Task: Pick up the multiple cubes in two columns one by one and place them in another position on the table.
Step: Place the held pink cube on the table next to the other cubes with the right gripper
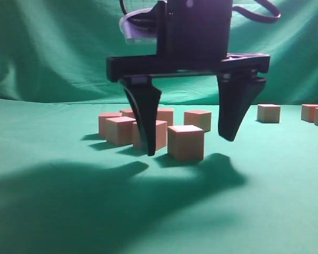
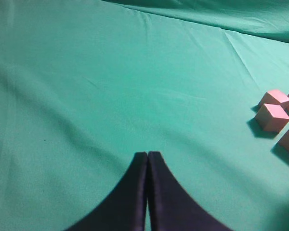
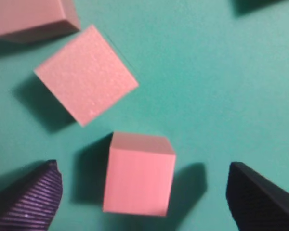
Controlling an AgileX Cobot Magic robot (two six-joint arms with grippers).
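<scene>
pink-red cubes (image 1: 186, 142), green table (image 1: 53, 211), black ribbed right hand (image 1: 192, 143)

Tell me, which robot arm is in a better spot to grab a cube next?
The right, I think. The right gripper hangs open with the nearest cube sitting between its fingers. The left gripper is shut over bare table, with the cubes off to its side.

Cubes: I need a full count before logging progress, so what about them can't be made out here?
- Exterior view: the right tool hides cubes behind its finger.
- Left wrist view: cubes cut off by the right edge.
- Right wrist view: top cube cut off by the frame edge.
</scene>
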